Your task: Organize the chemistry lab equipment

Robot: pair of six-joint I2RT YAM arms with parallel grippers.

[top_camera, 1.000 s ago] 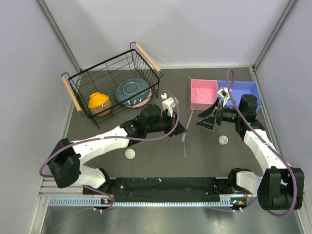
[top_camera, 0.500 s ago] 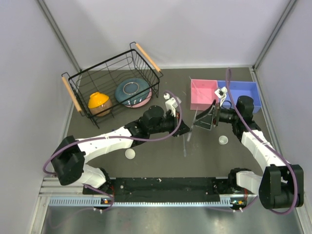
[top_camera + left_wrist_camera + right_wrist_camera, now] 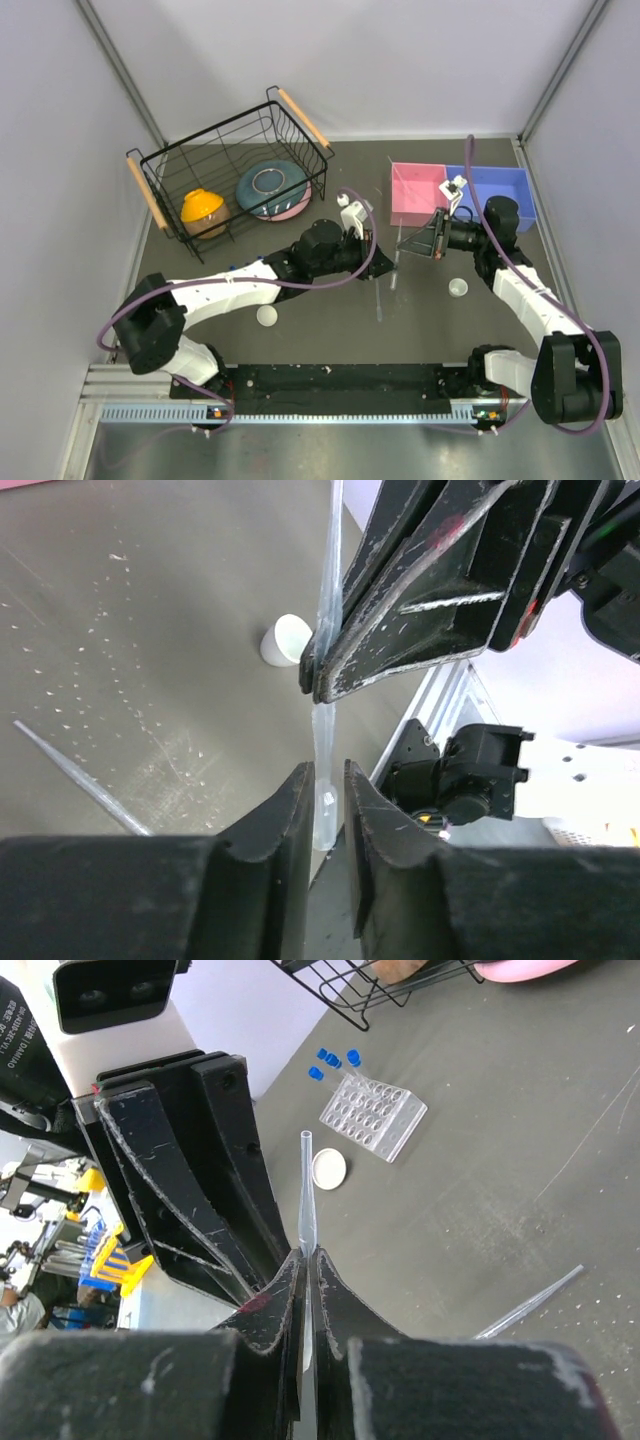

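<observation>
Right gripper (image 3: 305, 1255) has closed in from 3 o'clock on left gripper (image 3: 327, 780) at mid-table. Black wire basket (image 3: 225, 150), at 10 o'clock, holds orange bowl (image 3: 203, 208) and teal-pink bowl (image 3: 272, 188). The right finger pair is clamped on one thin clear rod (image 3: 333, 550), held off the table; both arms reach inward, tip to tip.

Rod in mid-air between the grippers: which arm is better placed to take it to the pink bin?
Right, probably. The right gripper is shut on the rod and sits near the pink bin. The left gripper straddles the rod's end, grip unclear, farther from the bin.
</observation>
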